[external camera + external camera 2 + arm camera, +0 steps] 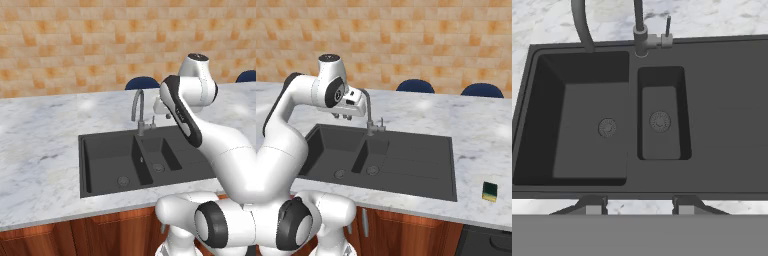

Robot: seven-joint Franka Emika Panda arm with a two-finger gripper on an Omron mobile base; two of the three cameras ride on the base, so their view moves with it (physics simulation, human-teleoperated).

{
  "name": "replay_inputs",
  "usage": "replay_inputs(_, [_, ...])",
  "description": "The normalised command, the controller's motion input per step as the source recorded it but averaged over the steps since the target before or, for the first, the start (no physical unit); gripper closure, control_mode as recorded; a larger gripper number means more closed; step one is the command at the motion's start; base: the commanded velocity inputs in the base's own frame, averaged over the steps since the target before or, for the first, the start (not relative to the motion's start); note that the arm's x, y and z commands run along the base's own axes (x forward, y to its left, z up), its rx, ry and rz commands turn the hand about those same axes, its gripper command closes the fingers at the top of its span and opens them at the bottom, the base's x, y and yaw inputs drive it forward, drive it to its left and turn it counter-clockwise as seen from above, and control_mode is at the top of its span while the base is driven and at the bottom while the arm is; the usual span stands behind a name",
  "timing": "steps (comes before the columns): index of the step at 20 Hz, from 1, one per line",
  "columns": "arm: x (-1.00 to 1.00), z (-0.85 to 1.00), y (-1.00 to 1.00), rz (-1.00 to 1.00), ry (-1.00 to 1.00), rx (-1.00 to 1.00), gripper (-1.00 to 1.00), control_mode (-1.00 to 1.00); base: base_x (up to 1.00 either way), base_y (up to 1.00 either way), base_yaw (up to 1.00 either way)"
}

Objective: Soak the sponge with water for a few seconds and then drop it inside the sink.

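While the end effector (343,116) hangs above the sink (421,162), close to the faucet (367,107) and over the wide basin, its two dark tips stand apart with nothing between them, as the hand view (639,205) shows; it is open and carries nothing. The sponge (489,191) lies well apart from it, across the whole sink and out on the marble surface (476,130) near the front edge, just beyond the flat drainboard end of the sink. From the arm's own standpoint that is far to the right and nearer the base. The block looks almost square from this angle, so its long axis cannot be told for certain. With a single arm, the coming move would need a wide swing rightward over the narrow basin and drainboard before any descent.

No stream falls from the spout, so the water seems to be off and the lever beside the faucet base untouched. Both basins hold only their round grey drains. Behind the surface rises an orange tiled wall, with two dark blue chair backs (415,86) showing beyond its far edge, and wooden cabinet fronts below.
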Motion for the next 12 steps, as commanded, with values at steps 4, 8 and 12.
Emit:
replay_inputs(4, [0.00,0.00,-0.13,0.00,0.00,0.00,-1.00,-1.00,0.00,0.00,0.00])
replay_inputs(8, [0.02,0.00,-0.23,0.00,0.00,0.00,-1.00,-1.00,0.00,0.00,0.00])
replay_inputs(12, [0.00,0.00,-0.08,0.00,0.00,0.00,-1.00,-1.00,0.00,0.00,0.00])
